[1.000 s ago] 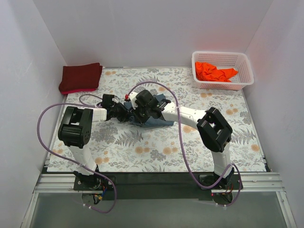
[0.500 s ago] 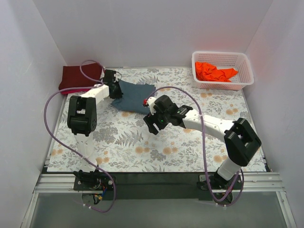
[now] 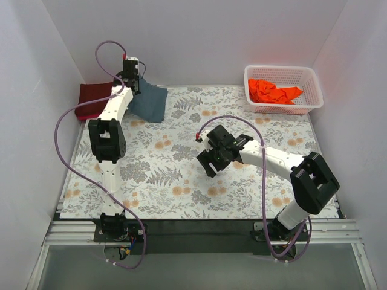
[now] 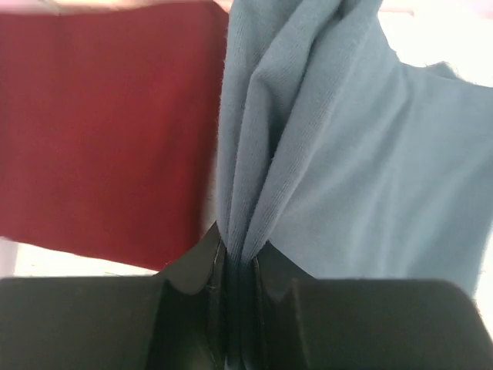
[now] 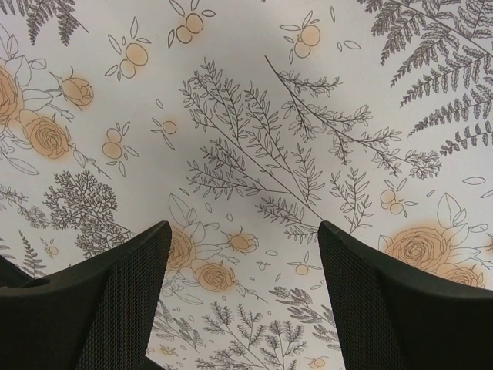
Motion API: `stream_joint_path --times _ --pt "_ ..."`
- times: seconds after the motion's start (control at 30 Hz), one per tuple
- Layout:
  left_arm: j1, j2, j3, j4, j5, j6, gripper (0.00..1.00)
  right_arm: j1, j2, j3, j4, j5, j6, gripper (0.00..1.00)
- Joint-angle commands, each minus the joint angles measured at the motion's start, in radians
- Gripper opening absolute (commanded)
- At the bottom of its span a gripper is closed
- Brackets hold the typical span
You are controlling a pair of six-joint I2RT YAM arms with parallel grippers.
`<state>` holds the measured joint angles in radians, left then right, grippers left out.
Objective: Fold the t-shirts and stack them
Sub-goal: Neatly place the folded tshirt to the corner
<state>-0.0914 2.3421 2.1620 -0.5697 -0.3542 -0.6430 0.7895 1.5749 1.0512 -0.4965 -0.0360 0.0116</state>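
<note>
The slate blue-grey t-shirt (image 3: 151, 103) hangs folded in the air at the back left, pinched at its top edge by my left gripper (image 3: 132, 77), which is shut on it. In the left wrist view the blue-grey t-shirt (image 4: 339, 154) bunches into the closed jaws of the left gripper (image 4: 237, 258). The folded maroon t-shirt (image 4: 108, 131) lies just below and to the left of it, also seen on the mat as the maroon t-shirt (image 3: 97, 96). The orange t-shirt (image 3: 272, 92) lies crumpled in the basket. My right gripper (image 3: 213, 163) hovers open over the mat's middle, and in its wrist view the right gripper (image 5: 243, 254) holds nothing.
A white lattice basket (image 3: 311, 90) stands at the back right corner. The floral mat (image 3: 181, 187) covers the table. White walls close in on the left, the back and the right. Purple cables loop from both arms.
My left gripper has carried the blue-grey t-shirt from the mat's middle up and back to the left corner beside the maroon one. My right gripper let go, opened and drew back right.
</note>
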Motion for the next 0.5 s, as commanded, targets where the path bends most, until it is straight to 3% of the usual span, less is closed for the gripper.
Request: stream_joint_path --times 0.0,0.47 --pt "0.048 -0.027 0.110 -0.012 -0.104 0.104 0.00 -0.015 0.037 0.079 -0.051 0.001 -0.009 0.83" --pt "0.146 -0.020 0.249 0.083 -0.103 0.339 0.00 -0.019 0.123 0.210 -0.129 -0.061 0.030 0.83"
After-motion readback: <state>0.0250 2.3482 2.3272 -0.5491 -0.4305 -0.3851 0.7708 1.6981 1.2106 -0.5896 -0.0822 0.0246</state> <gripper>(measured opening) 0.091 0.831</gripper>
